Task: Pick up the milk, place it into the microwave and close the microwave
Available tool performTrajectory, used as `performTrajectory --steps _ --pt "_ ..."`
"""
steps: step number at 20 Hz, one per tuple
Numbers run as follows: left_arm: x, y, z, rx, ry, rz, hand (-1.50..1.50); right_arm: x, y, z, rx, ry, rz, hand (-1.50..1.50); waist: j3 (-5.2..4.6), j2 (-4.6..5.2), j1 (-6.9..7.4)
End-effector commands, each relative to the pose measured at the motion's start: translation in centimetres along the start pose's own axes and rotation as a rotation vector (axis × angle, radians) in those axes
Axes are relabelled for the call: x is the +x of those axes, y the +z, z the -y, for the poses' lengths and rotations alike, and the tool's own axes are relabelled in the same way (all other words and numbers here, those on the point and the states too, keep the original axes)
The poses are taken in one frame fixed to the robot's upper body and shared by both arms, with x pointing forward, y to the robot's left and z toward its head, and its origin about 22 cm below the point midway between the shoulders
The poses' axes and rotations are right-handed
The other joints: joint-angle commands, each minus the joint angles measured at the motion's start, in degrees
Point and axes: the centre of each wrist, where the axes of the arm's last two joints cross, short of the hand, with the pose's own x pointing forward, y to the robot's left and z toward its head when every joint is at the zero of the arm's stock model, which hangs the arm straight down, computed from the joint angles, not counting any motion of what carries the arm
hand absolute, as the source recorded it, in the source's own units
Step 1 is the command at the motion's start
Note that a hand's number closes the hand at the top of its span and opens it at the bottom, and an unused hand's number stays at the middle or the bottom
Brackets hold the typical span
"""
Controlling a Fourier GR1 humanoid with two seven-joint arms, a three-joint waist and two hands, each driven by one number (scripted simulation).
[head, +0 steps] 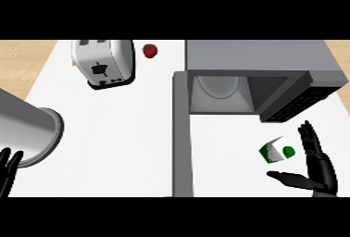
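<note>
A small white and green milk carton (276, 150) stands on the white counter in front of the microwave (259, 78). The microwave is open, its door (181, 134) swung out toward me at the left of its cavity, with a round glass plate (219, 86) inside. My right hand (315, 167) is open just right of the carton, fingers straight up and thumb stretched below it, not touching it. At the lower left edge my left hand (8, 169) rests open with fingers up.
A silver toaster (104, 62) stands at the back left with a red apple (150, 50) to its right. A large metal pot (27, 129) lies at the left edge near my left hand. Bare white counter (116, 139) spreads between pot and door.
</note>
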Motion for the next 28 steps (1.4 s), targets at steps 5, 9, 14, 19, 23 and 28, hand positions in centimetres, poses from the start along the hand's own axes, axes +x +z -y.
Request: performTrajectory --steps 5,9,14,19,23,28 --pt "-0.3 -0.2 -1.5 0.001 -0.003 -0.001 -1.50 -2.2 -1.2 -0.3 0.058 -0.027 -0.047 -1.50 0.03 0.09 0.28" --pt "1.8 -0.6 -0.7 -0.009 -0.020 0.003 -1.50 -3.0 1.2 1.9 0.071 -0.063 -0.052 -1.50 0.09 0.17 0.36" --pt "-0.5 0.2 0.1 0.012 0.004 -0.001 -1.50 -2.8 -1.2 -0.6 0.098 -0.146 -0.082 -1.50 0.06 0.12 0.42" --pt "-2.0 -0.2 -1.3 -0.011 -0.002 0.017 -1.50 -3.0 -1.3 -1.3 0.060 -0.108 -0.037 -1.50 0.13 0.33 0.73" --pt "0.0 0.8 -1.7 -0.009 0.003 0.003 -1.50 -3.6 0.7 -1.0 0.033 -0.186 -0.018 -1.50 0.16 0.25 0.81" --pt "-0.5 0.4 -1.5 -0.015 0.011 0.001 -1.50 -3.0 -1.7 -2.3 0.054 -0.332 -0.005 1.50 0.16 0.26 0.77"
